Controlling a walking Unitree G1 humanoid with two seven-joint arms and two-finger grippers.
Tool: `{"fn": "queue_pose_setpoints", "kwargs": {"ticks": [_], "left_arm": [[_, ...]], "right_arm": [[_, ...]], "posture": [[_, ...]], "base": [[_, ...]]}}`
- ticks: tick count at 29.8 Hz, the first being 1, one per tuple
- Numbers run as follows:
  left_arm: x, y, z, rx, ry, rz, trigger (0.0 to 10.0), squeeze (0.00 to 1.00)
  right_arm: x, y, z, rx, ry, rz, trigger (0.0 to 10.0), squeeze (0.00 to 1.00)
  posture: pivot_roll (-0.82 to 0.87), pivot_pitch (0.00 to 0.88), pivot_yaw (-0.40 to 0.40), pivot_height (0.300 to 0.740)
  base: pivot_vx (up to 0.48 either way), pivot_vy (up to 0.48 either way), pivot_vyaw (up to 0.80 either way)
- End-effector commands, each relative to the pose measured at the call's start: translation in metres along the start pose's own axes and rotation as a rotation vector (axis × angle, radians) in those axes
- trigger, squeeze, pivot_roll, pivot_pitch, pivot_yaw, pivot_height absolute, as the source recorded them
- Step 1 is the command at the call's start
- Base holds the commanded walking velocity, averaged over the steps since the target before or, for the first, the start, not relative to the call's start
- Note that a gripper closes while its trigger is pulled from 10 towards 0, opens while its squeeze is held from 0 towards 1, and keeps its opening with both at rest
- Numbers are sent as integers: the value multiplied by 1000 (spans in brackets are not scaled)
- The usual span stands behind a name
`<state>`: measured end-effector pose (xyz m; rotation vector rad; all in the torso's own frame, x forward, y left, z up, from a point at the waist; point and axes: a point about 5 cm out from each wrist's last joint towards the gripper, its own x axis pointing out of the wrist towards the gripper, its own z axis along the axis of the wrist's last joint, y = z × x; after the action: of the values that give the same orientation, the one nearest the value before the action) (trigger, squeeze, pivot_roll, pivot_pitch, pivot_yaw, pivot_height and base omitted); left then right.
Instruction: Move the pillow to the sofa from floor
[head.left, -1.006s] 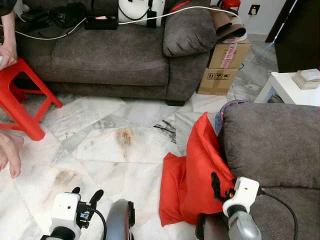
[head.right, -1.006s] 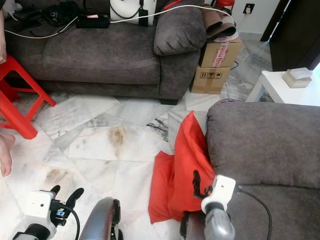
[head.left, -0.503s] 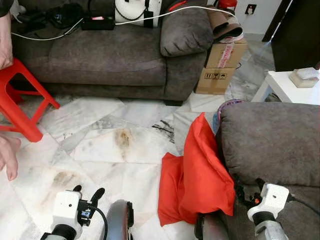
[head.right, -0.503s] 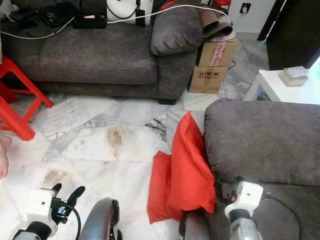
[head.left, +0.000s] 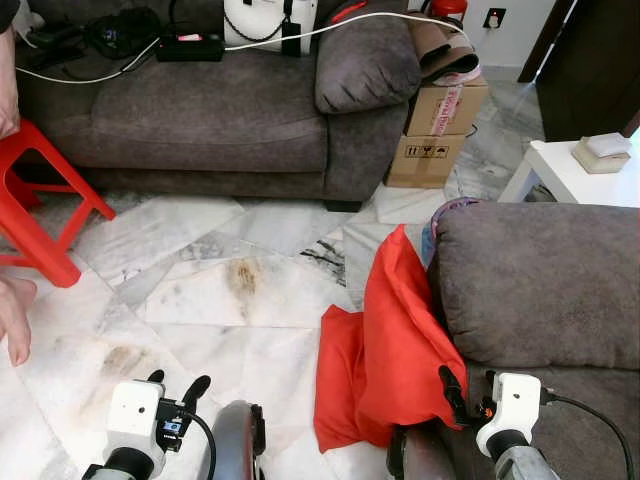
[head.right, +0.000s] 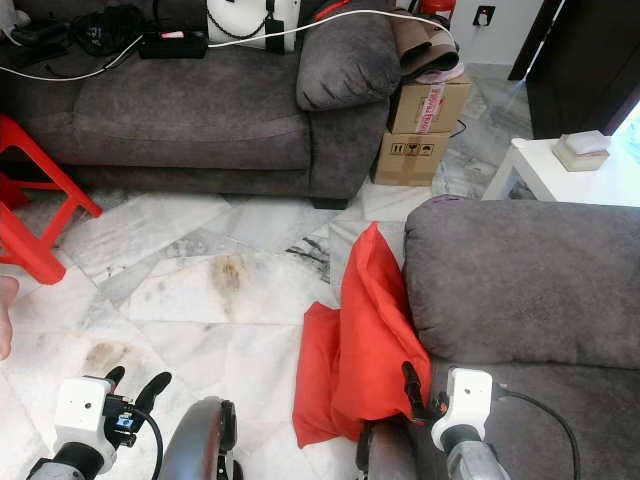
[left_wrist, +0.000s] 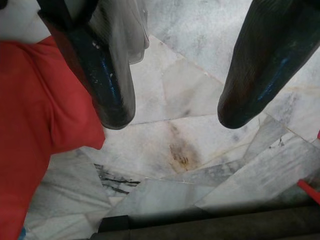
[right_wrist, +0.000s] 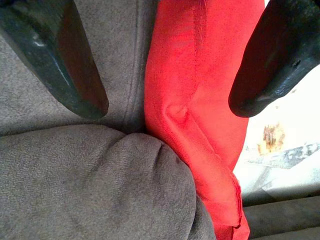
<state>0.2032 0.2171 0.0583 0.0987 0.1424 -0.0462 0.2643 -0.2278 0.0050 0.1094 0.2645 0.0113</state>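
- I see a marble floor (head.left: 200, 300) with a brown stain at mid-frame.
- A grey sofa (head.left: 220, 110) runs along the top of the frame, carrying cables and a white bag.
- A second sofa (head.left: 540, 280) sits at right.
- At upper right stand boxes (head.left: 440, 120) and a white counter (head.left: 570, 170).
- A red stool (head.left: 40, 220) sits at the left edge, with a person's foot (head.left: 15, 315) below it.
- The red pillow (head.left: 390, 350) stands on the floor at lower centre, leaning against the right sofa's arm; its lower corner is hidden behind my arm.
- My right gripper (right_wrist: 167, 65) is spread open, straddling the pillow's edge and the sofa fabric, not clamped.
- My left gripper (left_wrist: 172, 75) hangs open above the floor at lower left.
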Motion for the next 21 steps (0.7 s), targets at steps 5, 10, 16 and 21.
{"fn": "queue_pose_setpoints", "kwargs": {"ticks": [5,10,16,21], "left_arm": [[-3,-2,-7,-19,28,-3,10000,0],[-3,-2,-8,-19,30,-3,10000,0],[-3,-2,-8,-19,30,-2,10000,0],[-3,-3,-8,-15,30,-5,10000,0]], "right_arm": [[-1,11,-13,-25,80,30,10000,0],[0,19,-18,-56,111,55,10000,0],[2,22,-19,-57,125,51,10000,0],[4,28,-21,-78,143,55,10000,0]], "posture": [[236,195,-15,585],[238,195,-16,585],[243,195,-18,585],[246,198,-17,585]], "base": [[0,0,0],[0,0,0],[0,0,0],[0,0,0]]}}
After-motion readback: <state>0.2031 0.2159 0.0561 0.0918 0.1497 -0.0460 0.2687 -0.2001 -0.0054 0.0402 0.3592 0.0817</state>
